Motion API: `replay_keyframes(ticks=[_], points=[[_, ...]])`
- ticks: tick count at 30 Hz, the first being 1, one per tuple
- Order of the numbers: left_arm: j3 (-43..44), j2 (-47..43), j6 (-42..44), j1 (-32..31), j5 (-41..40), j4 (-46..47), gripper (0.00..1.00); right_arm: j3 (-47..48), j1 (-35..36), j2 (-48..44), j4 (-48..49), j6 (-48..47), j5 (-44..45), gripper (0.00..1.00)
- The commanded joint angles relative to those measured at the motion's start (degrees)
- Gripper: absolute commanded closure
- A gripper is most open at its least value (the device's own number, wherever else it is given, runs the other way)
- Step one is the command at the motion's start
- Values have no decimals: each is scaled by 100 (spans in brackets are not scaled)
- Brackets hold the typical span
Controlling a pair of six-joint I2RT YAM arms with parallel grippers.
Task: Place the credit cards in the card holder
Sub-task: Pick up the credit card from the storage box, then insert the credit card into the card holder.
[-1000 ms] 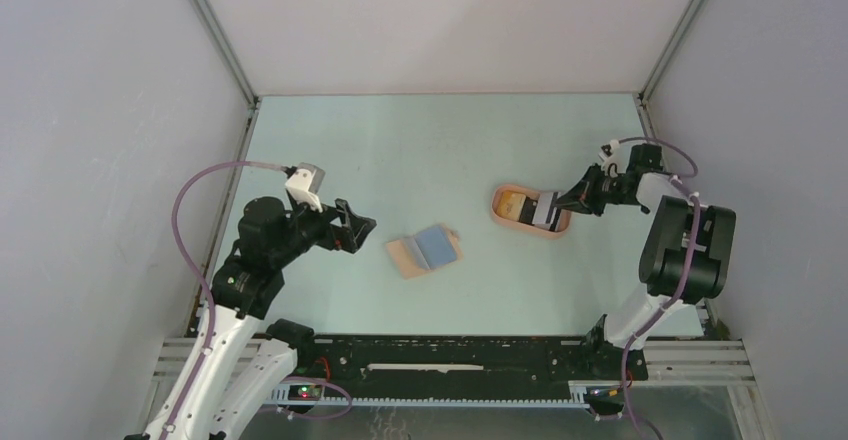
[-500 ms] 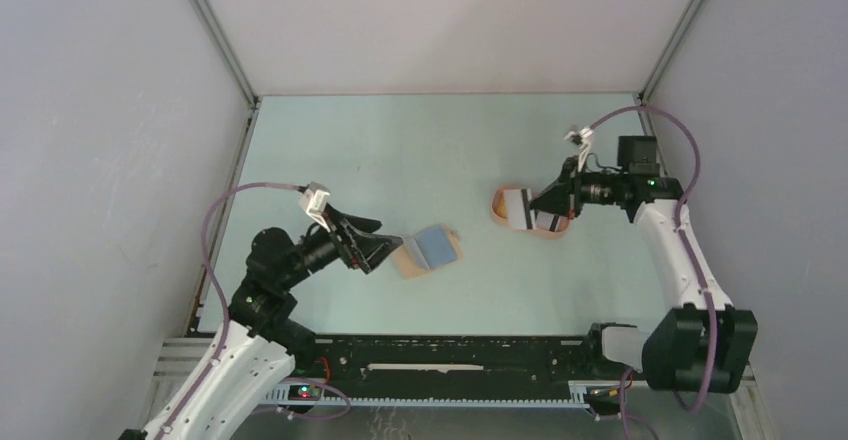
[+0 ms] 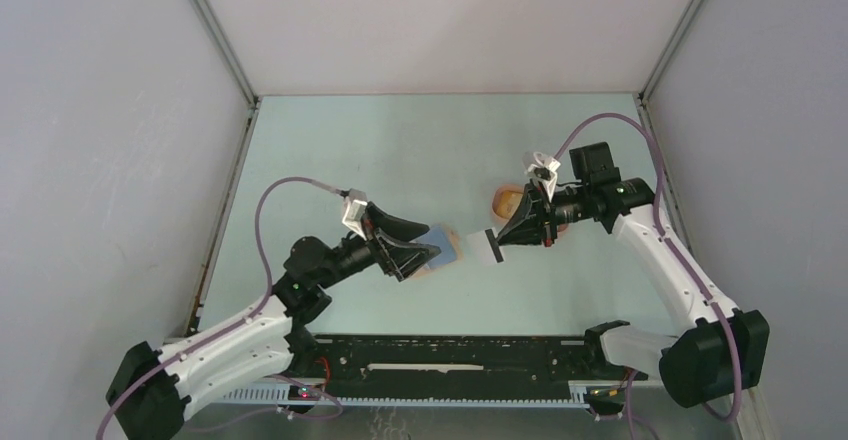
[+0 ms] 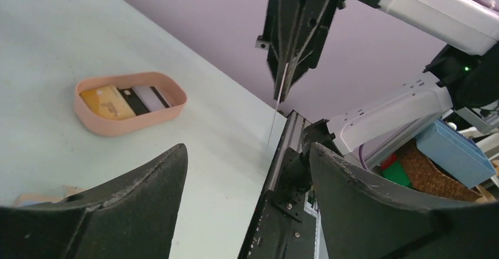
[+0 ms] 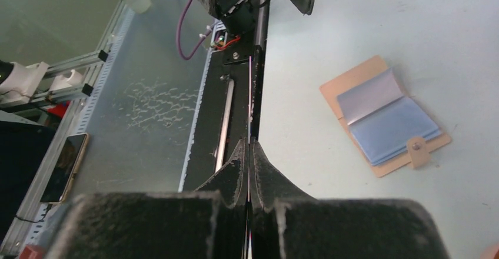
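Where the two arms meet near the middle of the overhead view, the right gripper [image 3: 503,239] is clenched on a credit card [image 3: 491,246], a pale one with a dark stripe. It holds the card up off the table [image 3: 400,150], just right of the card holder [image 3: 449,243]. From the left wrist camera the same card [image 4: 274,119] shows edge-on as a thin line hanging from the right gripper [image 4: 283,96] in the upper middle of the frame. The right wrist camera shows it as a sliver [image 5: 249,94] pinched tight between the black fingers [image 5: 232,173].

The left gripper [image 3: 425,253] is released, its two fingers spread wide with nothing between them. In the overhead view it covers the left part of the holder; whether it touches it I cannot tell.

The card holder [image 5: 385,118] lies flat and open on the table, at the right of the right wrist view. It shows a tan cover, blue-grey sleeves inside, and a small snap tab [image 5: 416,150] at its lower right.

A peach-pink oval tray [image 4: 126,126] sits at the left of the left wrist view. It holds a yellowish card [image 4: 107,101] and a black-and-white card [image 4: 145,97] lying side by side. From overhead the tray [image 3: 501,200] is partly hidden behind the right gripper.
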Motion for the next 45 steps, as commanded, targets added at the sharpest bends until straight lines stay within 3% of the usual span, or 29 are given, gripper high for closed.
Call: replay_keyframes(ticks=[1,8,27,32,34,35,39,41,45], points=[[103,424,549,-262,80,1096,22,210,65,174,-343,-371,-417,100],[373,1268,448,-481,306,1765,35,211,156,355,-277,-224,-498,100],[794,2371,249,-751,400,2292,65,215,259,679,-127,-18,-474,100],[855,2517,153,-747,478,2410,94,215,294,730,-121,-8,-436,100],[829,2547,102,-749,475,2459,100,212,316,729,-118,0,-383,100],[803,2537,74,-747,446,2470,100,209,323,722,-122,1,-351,96],[393,2429,-232,-654,40,2467,100,212,325,629,-106,23,-58,49],[95,2385,-506,-444,-138,2467,100,213,325,523,22,135,398,43],[-363,2395,-954,75,-151,2617,100,184,325,361,386,477,1318,44]])
